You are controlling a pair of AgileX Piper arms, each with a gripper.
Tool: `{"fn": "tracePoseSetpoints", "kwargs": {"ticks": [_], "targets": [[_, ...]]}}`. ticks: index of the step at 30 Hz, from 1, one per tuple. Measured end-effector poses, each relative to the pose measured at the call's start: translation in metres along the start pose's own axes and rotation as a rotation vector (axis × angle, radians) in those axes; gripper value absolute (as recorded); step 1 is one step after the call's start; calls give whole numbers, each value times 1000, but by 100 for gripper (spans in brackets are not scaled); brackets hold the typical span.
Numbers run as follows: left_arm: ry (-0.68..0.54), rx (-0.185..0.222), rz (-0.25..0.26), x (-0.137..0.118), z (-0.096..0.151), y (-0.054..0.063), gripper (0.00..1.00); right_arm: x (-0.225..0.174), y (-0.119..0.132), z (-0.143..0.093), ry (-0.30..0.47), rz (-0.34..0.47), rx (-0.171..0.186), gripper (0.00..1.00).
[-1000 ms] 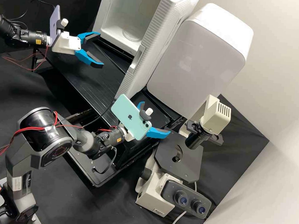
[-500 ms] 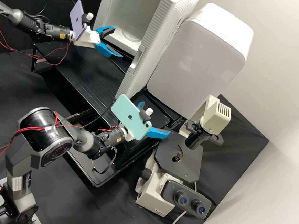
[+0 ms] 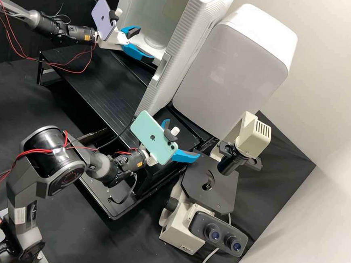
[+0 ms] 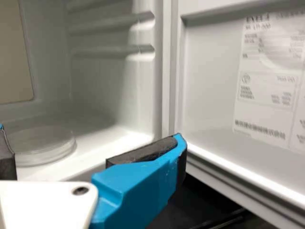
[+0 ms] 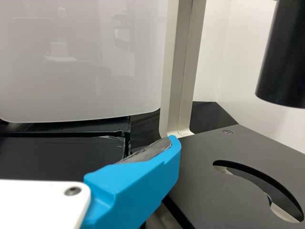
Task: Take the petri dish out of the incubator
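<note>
Left gripper advanced to incubator, beside door.

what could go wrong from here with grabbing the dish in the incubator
1. The left gripper sits open at the mouth of the incubator, with a finger low by the front sill; it might catch there going in.
2. The petri dish lies flat and clear inside; the fingers may shove it deeper instead of gripping it.
3. The open door stands close beside that gripper and could get bumped.
</note>
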Motion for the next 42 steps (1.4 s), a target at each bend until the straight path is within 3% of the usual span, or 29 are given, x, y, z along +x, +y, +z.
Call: {"fn": "tracePoseSetpoints", "kwargs": {"ticks": [5,9,15,18,26,28,31,42], "targets": [[9,-5,3,9,-2,2,100,0,0,0,0,0,0,100],[50,-47,-12,13,-5,6,100,0,0,0,0,0,0,100],[79,-93,22,21,-6,20,100,0,0,0,0,0,0,100],[88,-109,31,25,-7,20,100,0,0,0,0,0,0,100],[141,-121,-28,32,-16,7,100,0,0,0,0,0,0,100],[148,-108,-44,35,-17,4,100,0,0,0,0,0,0,100],[162,-93,-48,38,-20,2,100,0,0,0,0,0,0,100],[221,-117,-72,50,-35,-7,100,0,0,0,0,0,0,100]]}}
